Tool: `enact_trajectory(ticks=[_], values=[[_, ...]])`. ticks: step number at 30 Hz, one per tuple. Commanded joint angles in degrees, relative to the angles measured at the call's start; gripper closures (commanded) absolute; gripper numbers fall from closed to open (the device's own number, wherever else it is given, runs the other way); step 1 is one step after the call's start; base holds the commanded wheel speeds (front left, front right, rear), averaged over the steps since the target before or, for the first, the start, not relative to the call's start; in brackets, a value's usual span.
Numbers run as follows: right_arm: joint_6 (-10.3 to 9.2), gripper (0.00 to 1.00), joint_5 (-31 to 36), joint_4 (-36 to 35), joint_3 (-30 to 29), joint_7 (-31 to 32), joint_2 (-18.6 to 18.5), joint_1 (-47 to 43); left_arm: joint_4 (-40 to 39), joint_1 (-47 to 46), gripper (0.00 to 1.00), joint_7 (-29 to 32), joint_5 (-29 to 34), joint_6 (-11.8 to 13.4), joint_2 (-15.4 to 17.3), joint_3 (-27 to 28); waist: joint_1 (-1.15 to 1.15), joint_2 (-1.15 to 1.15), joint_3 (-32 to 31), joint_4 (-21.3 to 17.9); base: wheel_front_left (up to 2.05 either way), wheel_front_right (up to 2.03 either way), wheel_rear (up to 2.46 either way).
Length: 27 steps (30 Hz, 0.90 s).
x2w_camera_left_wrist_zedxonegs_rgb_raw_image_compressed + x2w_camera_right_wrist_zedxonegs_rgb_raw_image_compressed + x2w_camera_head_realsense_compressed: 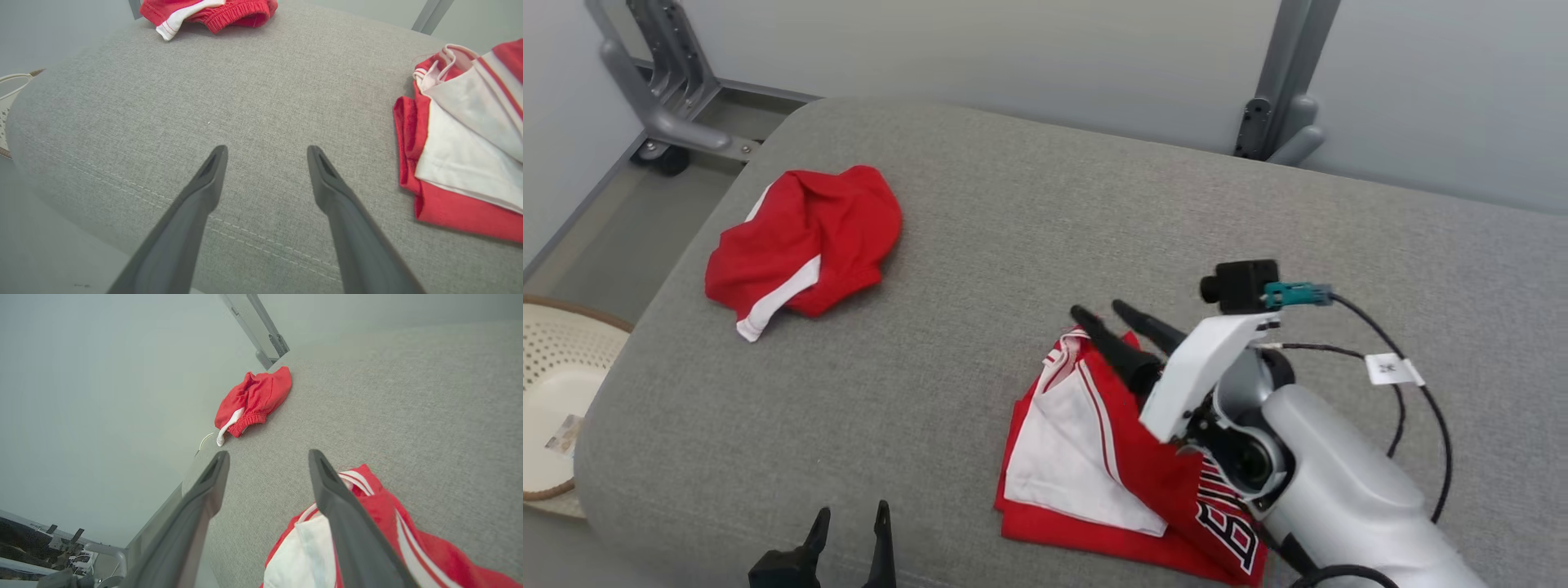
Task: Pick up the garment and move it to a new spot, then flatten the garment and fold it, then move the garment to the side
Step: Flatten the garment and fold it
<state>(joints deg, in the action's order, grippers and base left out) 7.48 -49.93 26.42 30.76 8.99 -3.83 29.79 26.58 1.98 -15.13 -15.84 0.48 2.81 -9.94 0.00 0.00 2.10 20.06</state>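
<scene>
The garment (pixel 1086 457), a red and white jersey with lettering, lies folded on the grey padded table (pixel 1013 229) at the front right. It is also in the left wrist view (pixel 457 163) and the right wrist view (pixel 380 506). My right gripper (pixel 1098 309) hovers over the jersey's far edge, fingers apart and holding nothing; in the right wrist view (pixel 268 454) one finger crosses the cloth. At the table's front edge my left gripper (pixel 851 510) stands open over bare fabric (pixel 266 149), left of the jersey.
Crumpled red shorts (pixel 809 233) with a white stripe lie at the back left of the table, also seen in both wrist views (pixel 229 12) (pixel 257 396). A pale woven basket (pixel 556 384) stands on the floor to the left. Grey metal frame legs (pixel 662 98) stand behind the table.
</scene>
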Motion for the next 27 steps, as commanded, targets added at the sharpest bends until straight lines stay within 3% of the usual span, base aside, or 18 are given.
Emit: enact_trajectory(ticks=[1,11,18,27], values=[[0.0,0.0,-0.6,-0.43,-1.3,-1.63,-2.14,0.12,-0.07,0.22,0.0,0.01,0.53,-0.2,0.17,0.42,0.0,0.0,-1.28,-3.22,0.0,0.0,0.0],[0.01,0.0,0.98,-0.67,-5.04,-5.67,-8.5,-6.37,-0.65,1.31,0.0,0.01,0.98,-0.2,0.19,2.04,0.0,0.0,-3.29,-8.94,0.0,0.0,0.0],[0.01,0.0,-0.01,-1.72,-3.5,-5.48,-8.38,-10.76,-0.6,0.52,0.0,0.01,1.19,-0.7,0.2,1.92,0.0,0.0,-2.85,-10.49,0.0,0.0,0.0],[0.01,0.0,-0.85,-4.49,2.04,-3.45,-7.7,-10.24,-0.17,0.56,0.0,0.01,1.28,-0.66,0.2,1.65,0.0,0.0,-2.05,-8.35,0.0,0.0,0.0]])
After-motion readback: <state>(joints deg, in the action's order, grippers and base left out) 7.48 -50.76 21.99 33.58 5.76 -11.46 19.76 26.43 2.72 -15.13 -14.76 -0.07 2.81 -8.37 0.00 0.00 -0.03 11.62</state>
